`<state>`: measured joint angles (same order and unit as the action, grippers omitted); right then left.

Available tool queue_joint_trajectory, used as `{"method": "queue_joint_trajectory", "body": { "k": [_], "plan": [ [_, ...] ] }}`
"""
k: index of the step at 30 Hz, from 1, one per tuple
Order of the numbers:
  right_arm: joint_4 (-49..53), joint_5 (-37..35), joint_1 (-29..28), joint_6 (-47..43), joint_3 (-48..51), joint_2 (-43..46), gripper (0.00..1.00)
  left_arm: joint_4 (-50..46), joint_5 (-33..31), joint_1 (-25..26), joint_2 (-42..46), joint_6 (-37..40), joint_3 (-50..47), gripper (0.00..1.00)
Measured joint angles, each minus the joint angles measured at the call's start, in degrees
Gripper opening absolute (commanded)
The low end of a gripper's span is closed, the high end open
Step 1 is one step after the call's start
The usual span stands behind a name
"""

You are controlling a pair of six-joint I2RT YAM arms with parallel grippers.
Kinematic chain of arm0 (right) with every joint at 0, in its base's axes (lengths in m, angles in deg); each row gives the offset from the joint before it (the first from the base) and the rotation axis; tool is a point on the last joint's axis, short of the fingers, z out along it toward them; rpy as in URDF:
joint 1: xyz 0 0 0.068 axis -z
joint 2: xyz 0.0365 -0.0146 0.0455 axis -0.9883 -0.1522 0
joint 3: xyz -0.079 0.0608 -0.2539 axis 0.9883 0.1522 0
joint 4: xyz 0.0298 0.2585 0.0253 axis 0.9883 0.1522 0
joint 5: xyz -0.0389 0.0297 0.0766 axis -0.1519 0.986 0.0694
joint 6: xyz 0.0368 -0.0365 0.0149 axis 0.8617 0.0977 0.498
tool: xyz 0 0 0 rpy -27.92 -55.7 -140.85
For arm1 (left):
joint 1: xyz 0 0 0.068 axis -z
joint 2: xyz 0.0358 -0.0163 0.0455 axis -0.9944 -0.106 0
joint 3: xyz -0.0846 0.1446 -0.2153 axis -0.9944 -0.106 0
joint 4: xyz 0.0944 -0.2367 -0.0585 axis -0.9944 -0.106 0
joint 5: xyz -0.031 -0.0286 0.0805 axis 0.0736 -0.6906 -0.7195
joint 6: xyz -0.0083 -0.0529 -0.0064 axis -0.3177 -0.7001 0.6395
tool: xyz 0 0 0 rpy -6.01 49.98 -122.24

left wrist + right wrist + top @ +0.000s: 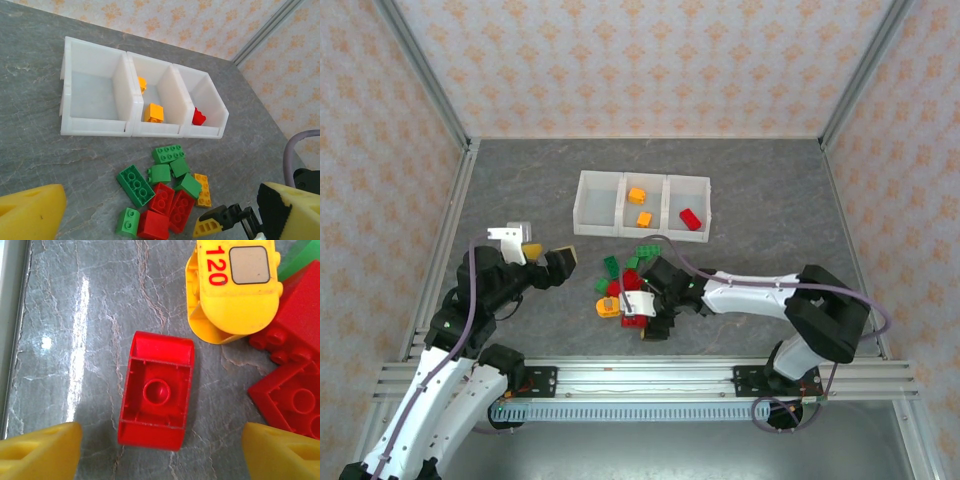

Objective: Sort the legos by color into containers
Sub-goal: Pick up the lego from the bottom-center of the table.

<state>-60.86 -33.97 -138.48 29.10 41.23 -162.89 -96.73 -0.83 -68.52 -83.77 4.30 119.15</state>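
Top view, containers: three white containers (595,228) are standing joined in a row on the desk (770,190).
Top view, sorted legos: two orange bricks (637,195) are lying in the middle bin and one red brick (690,218) in the right bin.
Top view, loose legos: a green, red and yellow heap (620,280) is lying just in front of the bins. The right arm is covering part of it, so no count is possible here.
Top view, left jaws: they are hanging spread wide, left of the heap and apart from it.
Top view, right jaws: they are hanging over the heap's near edge.
Left wrist, containers: the three bins (95,132) are showing two orange bricks (154,112) in the middle and one red brick (198,117) on the right.
Left wrist, loose legos: six green bricks (135,185), three red bricks (162,197) and one flat orange-yellow brick (202,190), ten in all, are lying touching or just beside one another.
Left wrist, left jaws: two yellow fingertips (30,215) are standing spread wide, gripping no brick.
Right wrist, upturned red brick (156,390): one, lying hollow side up on the desk (75,315).
Right wrist, right jaws: two yellow fingertips (40,452) are standing spread on either side of that brick, touching neither side.
Right wrist, neighbours: a curved yellow piece (232,290), marked 120, is lying just beyond the brick. Two more red bricks (292,400) and one green sliver (302,260) are lying to the right.
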Motion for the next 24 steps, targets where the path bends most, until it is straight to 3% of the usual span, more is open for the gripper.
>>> {"method": "queue_joint_trajectory", "body": {
  "k": [9,14,19,24],
  "plan": [
    [-0.55,1.2,-0.2,0.0,-2.19,-5.25,0.58,0.0,-0.02,0.02,-0.26,0.0,-0.04,0.99],
    [-0.81,0.7,-0.9,-0.22,-3.1,-6.51,0.26,0.02,-0.11,0.02,-0.26,-0.02,-0.42,0.99],
    [-0.76,-0.42,-1.57,-0.5,-2.75,-5.33,0.19,0.04,-0.63,0.02,-0.26,-0.17,-0.5,0.99],
    [-0.44,-2.45,-1.6,0.79,0.33,4.92,0.09,0.02,-1.57,0.02,-0.22,-0.2,-0.57,0.99]
  ]
}}
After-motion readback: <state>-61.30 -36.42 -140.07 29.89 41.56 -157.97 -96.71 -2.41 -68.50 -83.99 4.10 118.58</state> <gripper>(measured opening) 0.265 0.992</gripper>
